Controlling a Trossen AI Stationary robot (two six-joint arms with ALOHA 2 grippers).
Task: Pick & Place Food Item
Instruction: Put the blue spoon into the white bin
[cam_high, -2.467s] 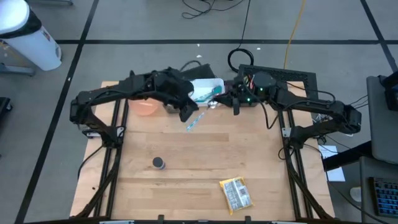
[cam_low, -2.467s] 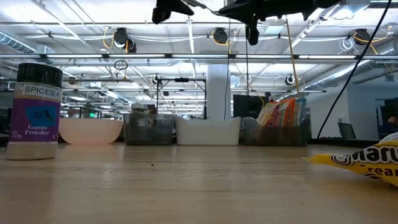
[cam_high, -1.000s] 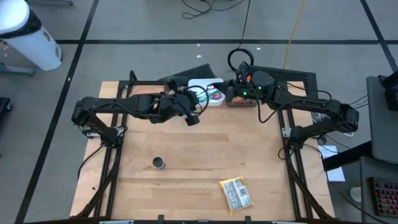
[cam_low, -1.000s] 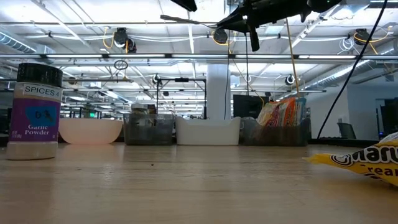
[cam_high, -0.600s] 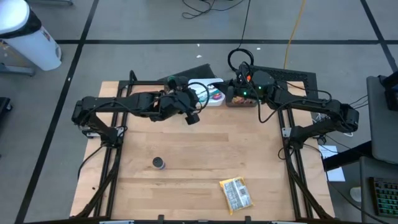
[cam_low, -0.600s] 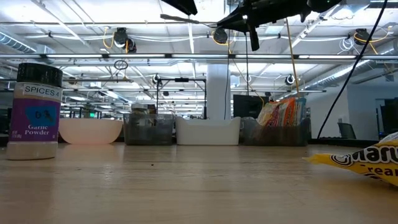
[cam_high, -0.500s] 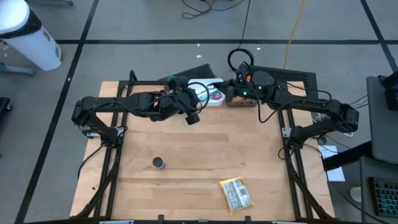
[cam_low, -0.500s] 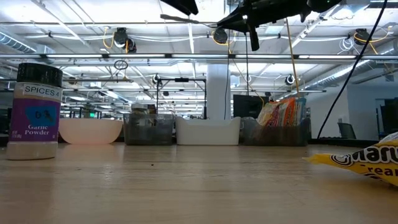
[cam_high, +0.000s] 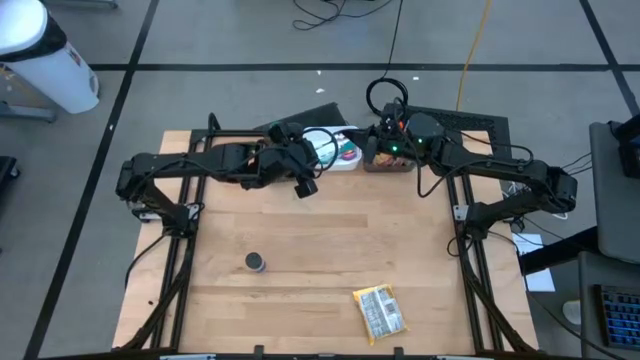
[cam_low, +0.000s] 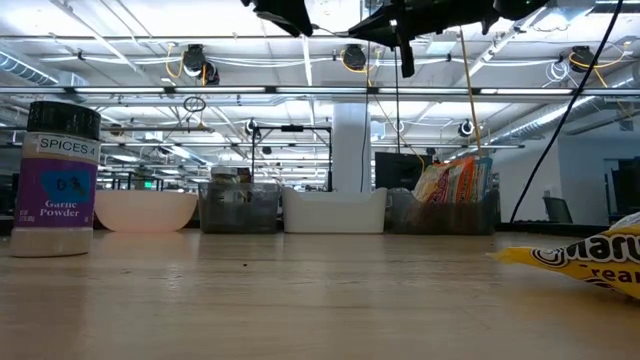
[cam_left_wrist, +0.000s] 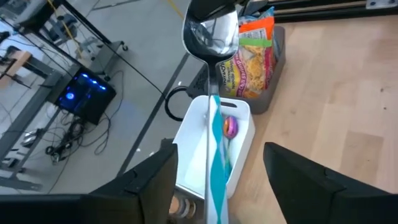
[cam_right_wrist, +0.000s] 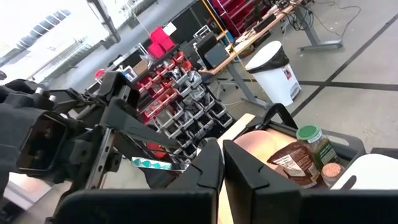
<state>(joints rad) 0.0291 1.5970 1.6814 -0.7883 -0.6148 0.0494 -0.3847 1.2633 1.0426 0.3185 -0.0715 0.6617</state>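
My left gripper (cam_high: 312, 170) is high above the table's far middle, in front of the white bin (cam_high: 338, 152). It is open around a spoon (cam_left_wrist: 212, 93) with a shiny metal bowl (cam_left_wrist: 211, 31) and a white and teal handle. The spoon points out over the white bin (cam_left_wrist: 214, 146). My right gripper (cam_high: 380, 152) hovers over the bin of snack packets (cam_left_wrist: 255, 50) at the far edge; its fingers (cam_right_wrist: 222, 168) are shut on the bowl end of the spoon. A yellow snack bag (cam_high: 380, 312) lies flat near the table's front edge. My left gripper (cam_left_wrist: 217, 171) is open around the lower part of the spoon's teal and white handle (cam_left_wrist: 215, 186), which runs back between the two fingers. They do not grip it. The spoon is lifted clear, its bowl pointing away over the white bin.
A garlic powder jar (cam_high: 256, 262) stands on the near left of the table, and also shows in the low view (cam_low: 60, 180). A pink bowl (cam_low: 145, 210), clear bins and the white bin line the far edge. A small round item (cam_left_wrist: 230, 127) lies in the white bin.
My left gripper has moved a little toward the table's far edge, open around the spoon, which stays lifted clear and pointing at the white bin. My right arm has also moved a little.
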